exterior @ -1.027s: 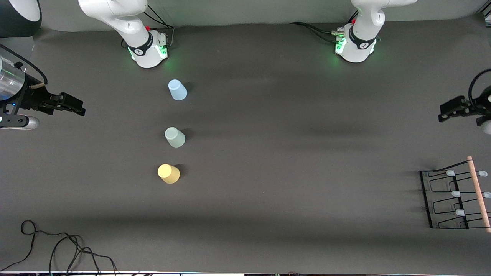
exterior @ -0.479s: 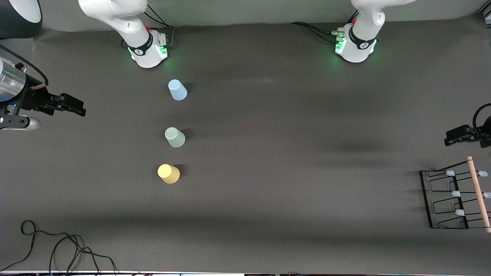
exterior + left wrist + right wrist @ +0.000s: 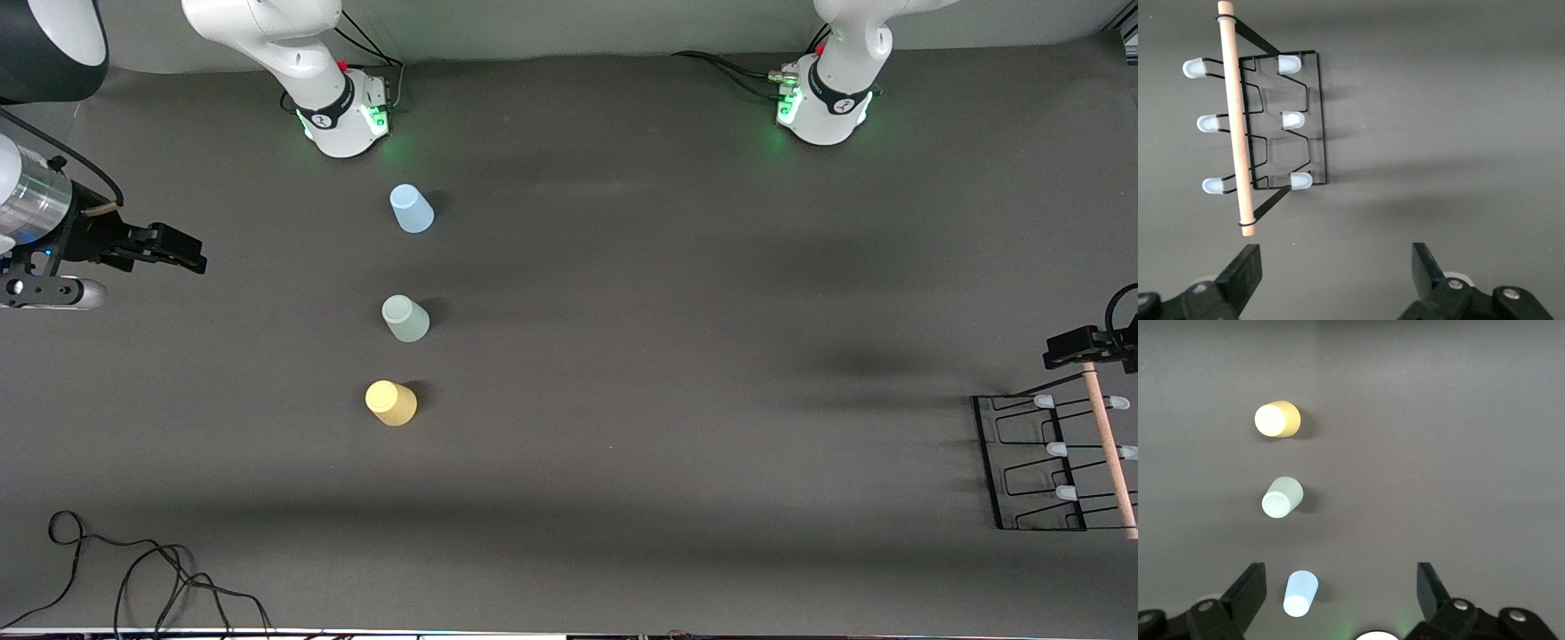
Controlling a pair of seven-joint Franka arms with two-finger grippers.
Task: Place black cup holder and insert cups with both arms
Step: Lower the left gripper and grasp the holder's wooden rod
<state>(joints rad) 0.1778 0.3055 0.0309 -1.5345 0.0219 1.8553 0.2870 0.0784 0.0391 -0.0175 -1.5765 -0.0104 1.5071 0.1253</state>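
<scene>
The black cup holder [image 3: 1031,462] stands at the left arm's end of the table, its wooden rod [image 3: 1109,449] on top. It also shows in the left wrist view [image 3: 1313,120], pegs tipped with pale caps. My left gripper [image 3: 1078,348] is open and empty, over the table beside the rod's end toward the robots; its own view shows it open [image 3: 1336,260]. The light blue cup [image 3: 412,210], pale green cup [image 3: 405,318] and yellow cup [image 3: 391,403] stand in a row. My right gripper [image 3: 173,251] is open and empty, away from the cups toward the right arm's end.
The right wrist view shows the yellow cup [image 3: 1277,419], pale green cup [image 3: 1282,497] and light blue cup [image 3: 1301,593], with the gripper [image 3: 1341,580] open. Loose black cables [image 3: 133,569] lie at the front corner toward the right arm's end. Green-lit arm bases [image 3: 347,116] [image 3: 822,102] stand along the back.
My left gripper has moved toward the cup holder and now sits by the rod's end. My right gripper has shifted slightly. The cups and holder have not moved.
</scene>
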